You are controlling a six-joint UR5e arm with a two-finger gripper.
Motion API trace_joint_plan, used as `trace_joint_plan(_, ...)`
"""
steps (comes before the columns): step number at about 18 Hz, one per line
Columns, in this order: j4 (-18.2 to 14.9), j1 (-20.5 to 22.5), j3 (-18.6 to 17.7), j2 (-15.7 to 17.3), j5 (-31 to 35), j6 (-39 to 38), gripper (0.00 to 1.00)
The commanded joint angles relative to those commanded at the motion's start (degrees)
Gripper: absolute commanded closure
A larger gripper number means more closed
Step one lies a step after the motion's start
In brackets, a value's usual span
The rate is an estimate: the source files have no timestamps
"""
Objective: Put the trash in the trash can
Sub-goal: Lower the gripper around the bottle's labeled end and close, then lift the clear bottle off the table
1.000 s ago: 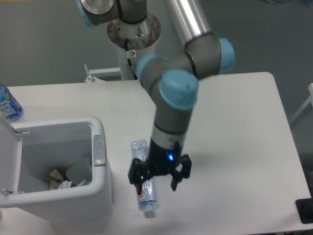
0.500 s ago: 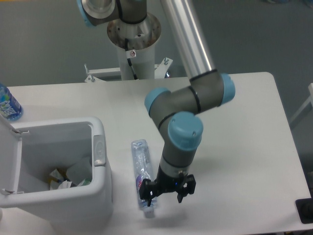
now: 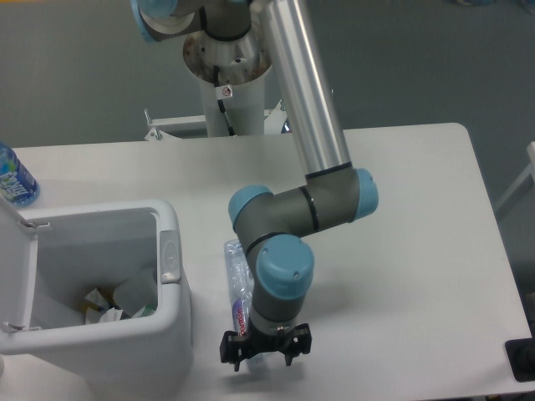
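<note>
We are at the pick-up step for the slim bottle [image 3: 238,280], which lies lengthwise on the counter [image 3: 401,251] just beside the right wall of the trash can [image 3: 171,309]. Our gripper [image 3: 264,347] hangs low over the bottle's near end, where the cap would be, and hides that end. The fingers [image 3: 231,351] stand spread apart, one on each side of the bottle's line, and we judge that they hold nothing yet. The can's lid is up, and inside we see a whitish cup-like piece [image 3: 134,291] among other scraps, so that part seems done. A blue-labelled water bottle [image 3: 14,180] stands well apart at the counter's far left edge.

Next we need to settle the fingers around the bottle, close on it, lift, and carry it left over the open can.
</note>
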Motion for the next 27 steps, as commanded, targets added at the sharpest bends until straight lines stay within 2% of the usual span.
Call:
trace_joint_plan(4, 0.0, -0.6, -1.1, 0.4, 0.7, 0.0, 0.02)
trace_joint_plan(5, 0.0, -0.6, -1.2, 0.5, 0.7, 0.0, 0.08)
trace_joint_plan(7, 0.0, -0.6, -1.8, 0.8, 1.4, 0.0, 0.29)
trace_joint_plan(13, 0.0, -0.6, -3.1, 1.9, 1.8, 0.4, 0.62)
trace_joint_plan(21, 0.0, -0.5, -2.5, 2.4, 1.7, 1.1, 0.68)
trace_joint_plan(22, 0.1, -0.5, -2.1, 2.3, 1.8, 1.1, 0.72)
trace_joint_plan(27, 0.0, 1.3, 0.8, 3.4, 2.0, 3.6, 0.75)
